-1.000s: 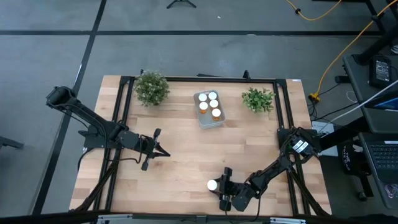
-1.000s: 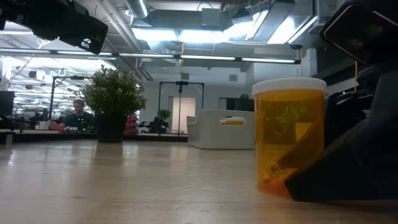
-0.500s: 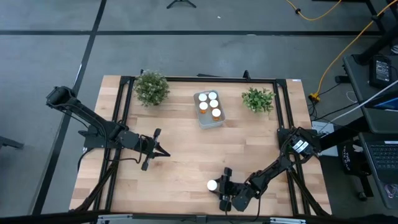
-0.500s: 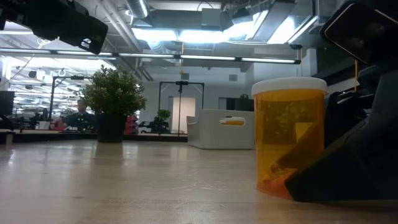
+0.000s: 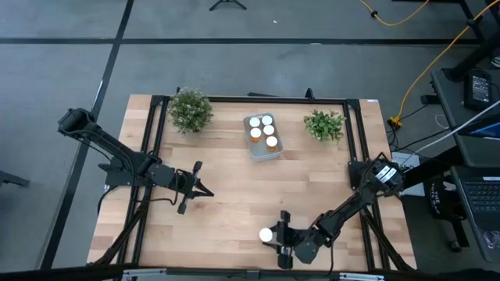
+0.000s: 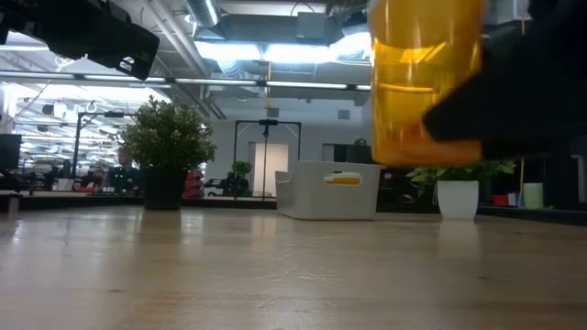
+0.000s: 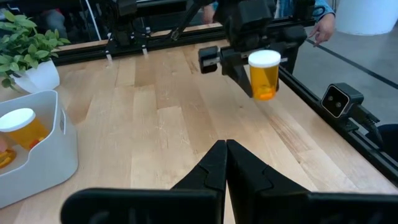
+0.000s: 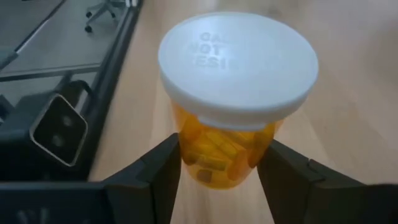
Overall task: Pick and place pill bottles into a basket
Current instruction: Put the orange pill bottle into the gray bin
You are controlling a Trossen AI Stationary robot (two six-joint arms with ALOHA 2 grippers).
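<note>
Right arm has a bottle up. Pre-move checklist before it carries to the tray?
1. Grip: right gripper shut on the orange white-capped pill bottle, fingers on both sides: ok.
2. Bottle clear of the wooden table: ok, lifted in the low view.
3. Bottle upright: ok.
4. Free space in the pale blue-grey plastic tray: ok, five bottles, near left corner bare.
5. Left gripper shut, left of the direct path: ok.
6. Cap seated tightly: cannot tell.

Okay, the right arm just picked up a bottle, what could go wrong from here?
1. The right gripper holds the bottle only low on its body, clear of the table; it might tip or slip in transit.
2. The basket already holds five bottles, so this one may knock into them.
</note>
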